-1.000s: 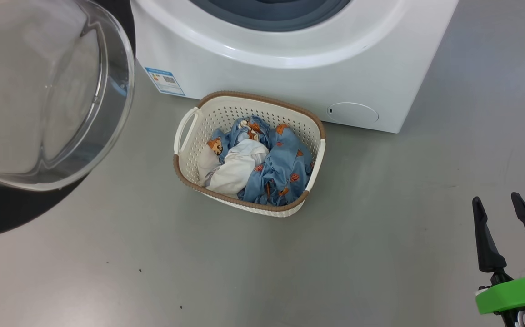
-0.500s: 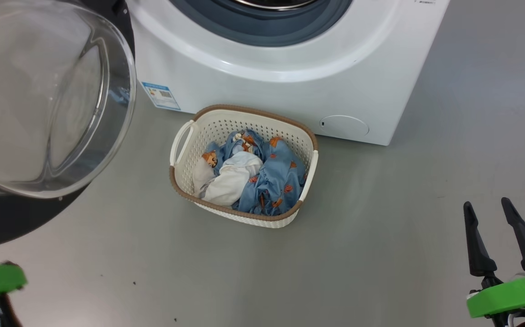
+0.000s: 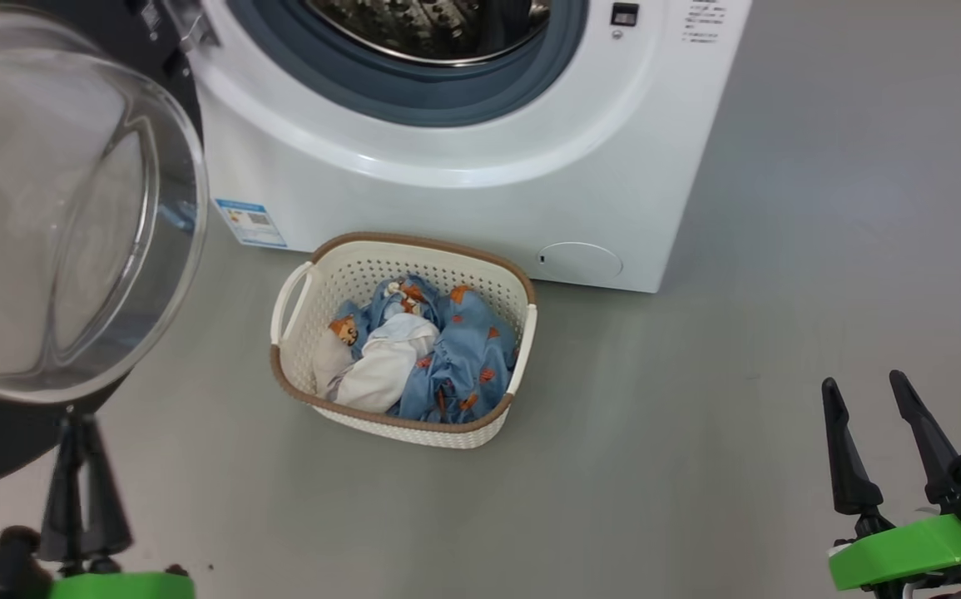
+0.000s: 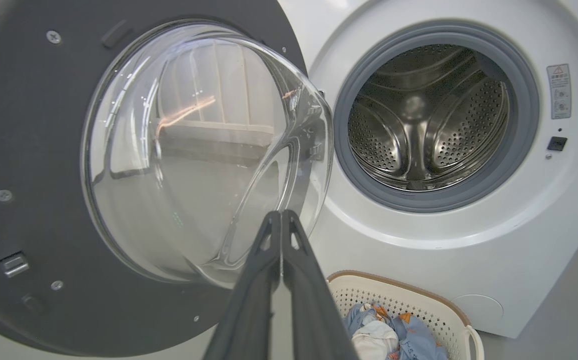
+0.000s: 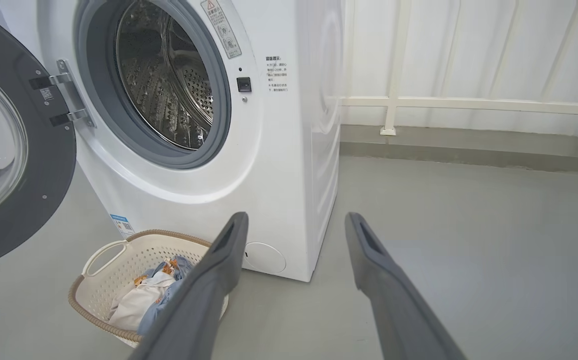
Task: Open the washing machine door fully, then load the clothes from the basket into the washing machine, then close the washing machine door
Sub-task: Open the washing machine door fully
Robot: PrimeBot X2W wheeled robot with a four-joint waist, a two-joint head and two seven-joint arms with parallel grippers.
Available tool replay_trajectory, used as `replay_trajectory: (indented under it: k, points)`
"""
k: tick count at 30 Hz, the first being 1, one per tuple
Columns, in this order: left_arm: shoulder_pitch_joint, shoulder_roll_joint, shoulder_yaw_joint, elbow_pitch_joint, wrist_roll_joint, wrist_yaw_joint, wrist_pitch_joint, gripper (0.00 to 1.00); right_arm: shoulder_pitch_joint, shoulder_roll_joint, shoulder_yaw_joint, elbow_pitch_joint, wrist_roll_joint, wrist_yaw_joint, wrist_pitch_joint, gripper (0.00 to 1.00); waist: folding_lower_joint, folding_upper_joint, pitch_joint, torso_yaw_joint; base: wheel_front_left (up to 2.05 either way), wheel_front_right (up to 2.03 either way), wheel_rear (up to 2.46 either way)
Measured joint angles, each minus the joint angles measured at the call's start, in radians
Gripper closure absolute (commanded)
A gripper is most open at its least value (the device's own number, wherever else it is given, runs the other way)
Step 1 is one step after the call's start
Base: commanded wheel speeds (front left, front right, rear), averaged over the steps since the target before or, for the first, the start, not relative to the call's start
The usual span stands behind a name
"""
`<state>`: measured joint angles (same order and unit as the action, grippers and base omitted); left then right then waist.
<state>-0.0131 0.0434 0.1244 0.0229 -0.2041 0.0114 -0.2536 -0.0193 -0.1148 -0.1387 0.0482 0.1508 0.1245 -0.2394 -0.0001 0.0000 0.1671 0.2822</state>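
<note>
The head camera looks higher than 1 second ago: the drum [image 3: 430, 29] shows at the top and everything sits lower in the picture, so the basket [image 3: 401, 420] itself has not moved. The left claw [image 3: 79, 424] has come in at the lower left, its 2 fingers pressed together on nothing, just under the swung-out door [image 3: 56, 225]. The right claw [image 3: 863, 380] is spread wide and empty. The clothes [image 3: 422, 358] lie in the basket on the floor, close before the washing machine [image 3: 463, 200]. The door looks fully open, so loading probably comes next.
</note>
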Motion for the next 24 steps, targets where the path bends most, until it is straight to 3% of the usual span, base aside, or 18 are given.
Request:
replay_trajectory:
  k: [2, 4, 5, 24]
  points:
    - [0.009, -0.005, -0.030, -0.007, 0.000, -0.007, 0.000, 0.45, 0.000, 0.005, 0.002, -0.004, -0.002, 0.000, 0.000, 0.00, 0.0000, 0.0000, -0.005, -0.013, 0.00, 0.00, 0.00]
    - [0.010, -0.006, -0.061, -0.011, 0.001, -0.007, 0.000, 0.22, 0.001, 0.017, 0.009, -0.011, -0.009, 0.000, 0.000, 0.00, 0.0000, 0.0000, -0.011, -0.033, 0.00, 0.00, 0.00]
    - [0.010, -0.006, -0.068, -0.011, 0.002, -0.007, 0.000, 0.00, 0.001, 0.018, 0.012, -0.013, -0.014, 0.000, 0.000, 0.00, 0.0000, 0.0000, -0.014, -0.041, 0.00, 0.00, 0.00]
    - [0.019, 0.008, -0.126, 0.019, 0.009, -0.024, 0.074, 0.00, 0.025, 0.046, 0.035, -0.032, -0.027, 0.000, -0.009, 0.00, 0.0000, 0.0000, -0.069, -0.193, 0.00, 0.00, 0.00]
